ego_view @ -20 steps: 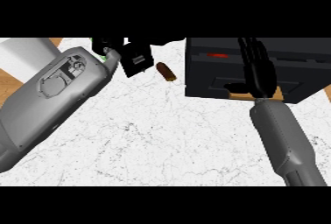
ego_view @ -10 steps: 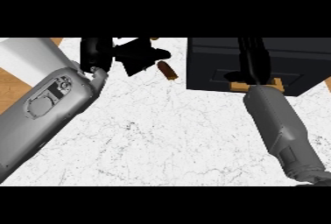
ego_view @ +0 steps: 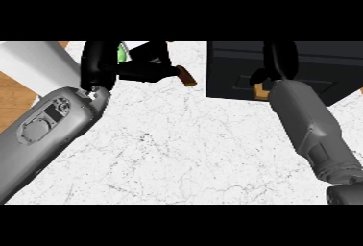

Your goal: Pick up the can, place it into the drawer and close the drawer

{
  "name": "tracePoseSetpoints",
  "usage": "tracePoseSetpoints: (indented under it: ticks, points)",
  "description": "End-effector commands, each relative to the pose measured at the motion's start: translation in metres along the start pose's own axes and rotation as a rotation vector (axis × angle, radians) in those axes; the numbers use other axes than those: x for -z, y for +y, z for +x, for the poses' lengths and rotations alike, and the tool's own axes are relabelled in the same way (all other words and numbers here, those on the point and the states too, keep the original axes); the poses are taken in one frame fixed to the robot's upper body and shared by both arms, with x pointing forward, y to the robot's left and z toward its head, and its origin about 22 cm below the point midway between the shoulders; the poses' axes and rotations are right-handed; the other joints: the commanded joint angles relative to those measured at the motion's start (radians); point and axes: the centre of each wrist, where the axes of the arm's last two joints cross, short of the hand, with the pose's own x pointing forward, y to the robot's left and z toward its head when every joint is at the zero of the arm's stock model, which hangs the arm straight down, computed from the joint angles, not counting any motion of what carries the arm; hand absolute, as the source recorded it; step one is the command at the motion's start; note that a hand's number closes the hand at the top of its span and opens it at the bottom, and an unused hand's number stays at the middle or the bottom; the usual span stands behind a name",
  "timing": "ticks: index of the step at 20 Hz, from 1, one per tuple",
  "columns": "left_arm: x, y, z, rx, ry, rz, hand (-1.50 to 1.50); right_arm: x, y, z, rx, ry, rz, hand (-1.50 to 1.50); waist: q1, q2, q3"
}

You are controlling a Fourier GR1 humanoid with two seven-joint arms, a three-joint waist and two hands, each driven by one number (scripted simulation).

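From where I stand, the left fingertips only just reach the brown can (ego_view: pixel 187 77), which shows nearly whole beyond them, tilted and just short of the dark drawer (ego_view: pixel 234 72). The can lies on the white marbled surface (ego_view: pixel 184 153), not yet over the drawer's opening. The right hand (ego_view: pixel 278 62) hangs over the drawer, fingers bent down around what looks like its front or handle, though I cannot tell for sure what it grips.

The risk I see: nearly the whole can shows beyond the fingers, so a nudge could let it roll across the surface. The drawer's near wall also stands in the way, and a low carry could knock the can against it.

Against half a second ago, the can is no nearer the drawer and the left hand has reached right to the can; a second ago the can lay apart from the hand.
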Motion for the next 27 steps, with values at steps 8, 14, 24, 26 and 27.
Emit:
tracePoseSetpoints:
  ticks: [8, 14, 24, 26, 27]
  points:
    - [-0.009, 0.016, -0.009, -0.001, 0.001, 0.006, -1.50, 0.030, -0.019, 0.037, 0.247, -0.038, -0.048, -1.50, 0.014, 0.007, 0.005]
    - [-0.018, 0.012, -0.014, -0.009, 0.005, 0.006, -1.50, 0.030, -0.019, 0.035, 0.456, 0.020, -0.081, -1.50, -0.001, 0.003, 0.006]
    - [-0.022, 0.032, -0.026, -0.002, -0.005, 0.040, -1.50, 0.031, -0.016, 0.056, 0.833, 0.118, -0.078, -1.50, -0.031, -0.006, 0.002]
    - [-0.026, 0.022, -0.043, -0.005, 0.031, 0.045, -1.50, 0.040, -0.025, 0.066, 0.832, 0.077, -0.069, -1.50, -0.044, -0.006, 0.001]
    - [-0.037, 0.033, -0.039, 0.008, 0.013, 0.040, -1.50, 0.038, -0.026, 0.038, 0.852, 0.107, -0.062, -1.50, -0.030, -0.008, 0.001]
